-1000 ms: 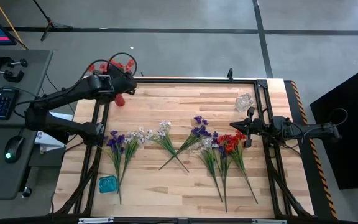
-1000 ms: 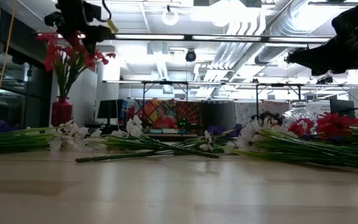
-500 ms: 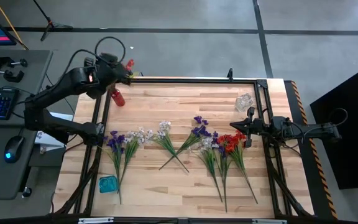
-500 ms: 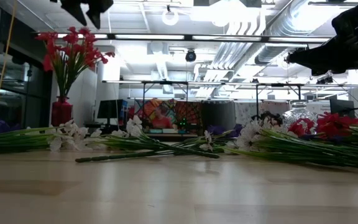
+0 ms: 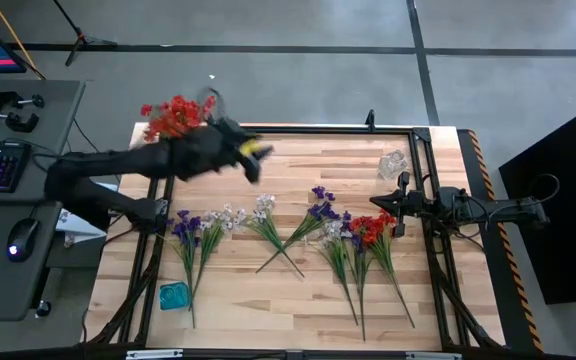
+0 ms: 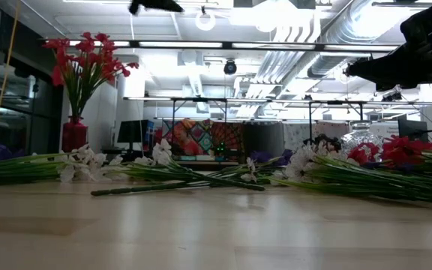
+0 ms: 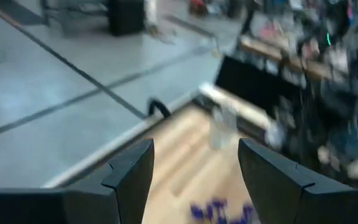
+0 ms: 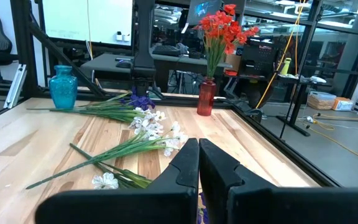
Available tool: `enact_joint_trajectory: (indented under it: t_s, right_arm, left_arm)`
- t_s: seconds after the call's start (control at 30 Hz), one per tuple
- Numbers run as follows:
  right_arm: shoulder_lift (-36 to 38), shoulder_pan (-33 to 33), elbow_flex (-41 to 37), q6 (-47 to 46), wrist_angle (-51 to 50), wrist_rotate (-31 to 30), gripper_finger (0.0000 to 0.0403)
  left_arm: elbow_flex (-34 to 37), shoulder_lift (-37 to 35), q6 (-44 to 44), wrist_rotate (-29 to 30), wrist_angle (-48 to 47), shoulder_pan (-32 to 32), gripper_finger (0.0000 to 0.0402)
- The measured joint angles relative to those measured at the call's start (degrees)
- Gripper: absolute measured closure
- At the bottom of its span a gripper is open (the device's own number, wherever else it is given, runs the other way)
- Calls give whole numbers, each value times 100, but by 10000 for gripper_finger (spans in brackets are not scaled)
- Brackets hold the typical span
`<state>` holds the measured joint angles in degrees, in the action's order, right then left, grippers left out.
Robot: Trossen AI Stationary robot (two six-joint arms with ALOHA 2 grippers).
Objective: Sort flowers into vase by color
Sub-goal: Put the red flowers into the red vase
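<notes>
Wooden planks form the tabletop (image 5: 298, 300), framed by a black rail, with grey floor around it. Red flowers (image 5: 173, 115) already stand in the red vase (image 8: 206, 98) at about ten o'clock, inside the rail. Across the middle lie the unsorted sprigs: purple flowers (image 5: 185, 228) at nine o'clock, white flowers (image 5: 260, 210) near centre, more purple just right of centre, and a mixed red bunch (image 5: 370, 230) toward three o'clock. A blue vase (image 5: 174, 295) sits at seven o'clock and a clear vase (image 5: 394, 163) at two o'clock. The left gripper (image 5: 251, 160) is empty, jaws wide, above the tabletop at eleven o'clock. The right gripper (image 5: 400, 212) waits at three o'clock with jaws closed. This looks like the reach for a fresh sprig. Next, the left arm probably must descend over one stem, close on it cleanly, and avoid dragging the crossed neighbours.
</notes>
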<state>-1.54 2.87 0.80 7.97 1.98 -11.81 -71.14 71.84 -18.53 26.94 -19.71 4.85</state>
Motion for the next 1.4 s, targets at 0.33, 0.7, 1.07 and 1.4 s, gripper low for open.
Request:
enact_joint_trajectory:
  t_s: [0.33, 0.7, 1.07, 1.4]
  right_arm:
    - [1, 2, 1, 0, 0, -1, 402]
    - [1, 1, 1, 0, 1, -2, 402]
    - [17, 2, -1, -4870, 2507, 140, 402]
    - [-1543, 1055, 734, -6320, 3432, 806, 402]
  left_arm:
    - [38, 1956, 204, -1695, 427, -844, 181]
    - [39, 1463, -803, -2267, 2074, -1015, 181]
    - [31, -34, -722, -1455, 2945, -1500, 181]
    - [31, -552, 74, -610, 2911, -1880, 181]
